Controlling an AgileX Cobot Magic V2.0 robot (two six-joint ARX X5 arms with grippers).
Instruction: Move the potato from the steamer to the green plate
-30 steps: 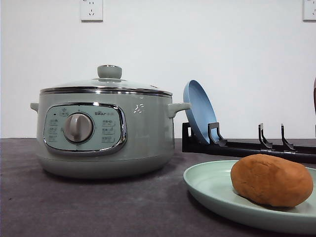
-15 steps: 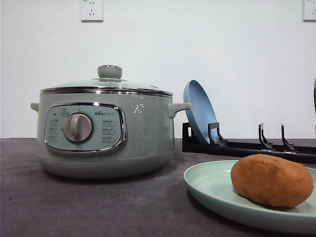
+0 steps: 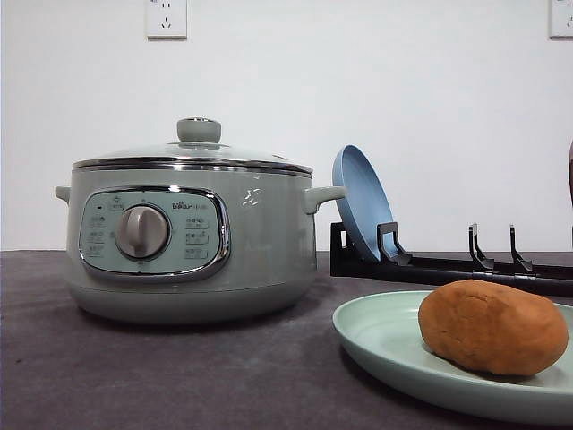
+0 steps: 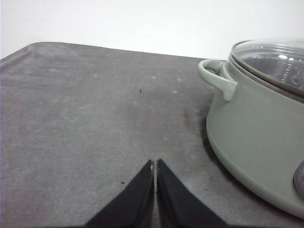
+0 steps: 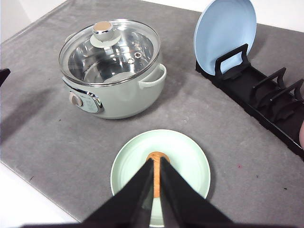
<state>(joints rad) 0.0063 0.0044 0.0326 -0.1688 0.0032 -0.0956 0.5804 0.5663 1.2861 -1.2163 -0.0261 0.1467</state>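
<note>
Lower right of the front view, the potato (image 3: 492, 327) already sits on the green plate (image 3: 376, 336), resting on the plate's surface w/ nothing holding it. The steamer (image 3: 188, 242) stands left of centre, glass lid on, well apart from the plate. Behind, a blue plate (image 3: 358, 210) leans in a black rack (image 3: 448, 264).

Grippers: in the right wrist view, the right gripper (image 5: 156, 164) hangs high and well short of the potato, fingers nearly together w/ only a thin slit between them, clamped on nothing; a sliver of potato shows thru that slit. In the left wrist view, the left gripper (image 4: 155, 165) is pressed together, empty, low over bare grey table (image 4: 85, 118) in front and to the left of the steamer, well short of its side handle (image 4: 216, 76).

Judgement: transfer looks done; what's left is keeping clear.

Risks from here:
- right arm is high and well short of the potato, pointing towards it, so any forward drop or sweep at plate height could knock it off the rim or skid the plate
- potato is oval and smooth, and the plate is glossy and shallow, so a light nudge could roll it
- left arm is in front and to the left of the pot; a forward swing could clip the handle and shove the steamer.

Potato's look: matte orange-brown, smooth, oval, no visible dents or breaks, much smaller than the pot.
</note>
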